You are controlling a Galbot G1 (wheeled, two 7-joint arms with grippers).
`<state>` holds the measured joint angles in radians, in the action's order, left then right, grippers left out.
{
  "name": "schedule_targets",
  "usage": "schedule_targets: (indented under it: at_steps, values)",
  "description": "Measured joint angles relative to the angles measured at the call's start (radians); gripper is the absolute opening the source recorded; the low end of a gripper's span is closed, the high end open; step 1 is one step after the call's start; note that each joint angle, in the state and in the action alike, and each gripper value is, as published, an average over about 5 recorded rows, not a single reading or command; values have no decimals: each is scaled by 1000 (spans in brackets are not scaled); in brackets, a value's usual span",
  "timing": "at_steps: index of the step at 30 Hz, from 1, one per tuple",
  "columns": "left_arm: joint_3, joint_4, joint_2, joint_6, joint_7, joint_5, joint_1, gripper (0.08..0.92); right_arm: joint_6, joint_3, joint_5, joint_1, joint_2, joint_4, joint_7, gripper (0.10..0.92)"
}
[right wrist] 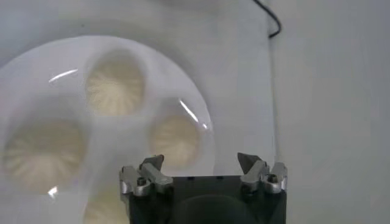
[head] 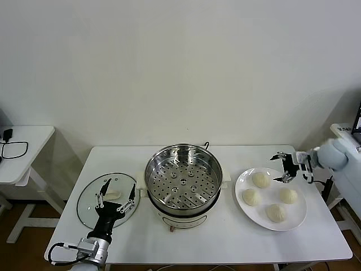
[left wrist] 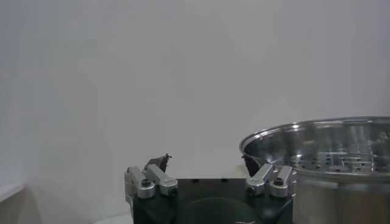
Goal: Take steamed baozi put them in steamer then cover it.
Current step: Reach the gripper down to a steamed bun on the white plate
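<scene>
Several cream-white baozi lie on a white plate (head: 299,217) at the table's right; the farthest (head: 260,180) is nearest my right gripper (head: 282,167). That gripper is open and empty, over the plate's far right rim. In the right wrist view, baozi (right wrist: 175,141) sit on the plate (right wrist: 36,73) ahead of the gripper (right wrist: 201,161). The steel steamer (head: 182,180) stands at the table's centre, uncovered, its perforated tray bare. My left gripper (head: 119,189) is open and empty over the glass lid (head: 90,206). The steamer (left wrist: 329,152) also shows in the left wrist view beside the gripper (left wrist: 206,161).
The glass lid's white handle (head: 113,195) shows between my left gripper's fingers only in the head view. A small white side table (head: 22,152) with a black cable stands at the left. A white unit (head: 350,169) stands at the right edge.
</scene>
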<state>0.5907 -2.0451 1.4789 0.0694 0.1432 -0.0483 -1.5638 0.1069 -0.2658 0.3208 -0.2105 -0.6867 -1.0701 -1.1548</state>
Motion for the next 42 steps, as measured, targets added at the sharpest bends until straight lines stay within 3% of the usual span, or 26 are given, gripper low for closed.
schedule_targets:
  at_steps: [18,32,42]
  values:
    - [8,13,8,12,-4,-14,-2,823,17,-83,93,80,-175,225,-59,823]
    - [10,17,14,20,-6,-21,-4,823,35,-51,175,80,-238,298,-48,823]
    - [6,23,20,26,-10,-26,-3,823,44,-28,204,64,-245,304,-38,718]
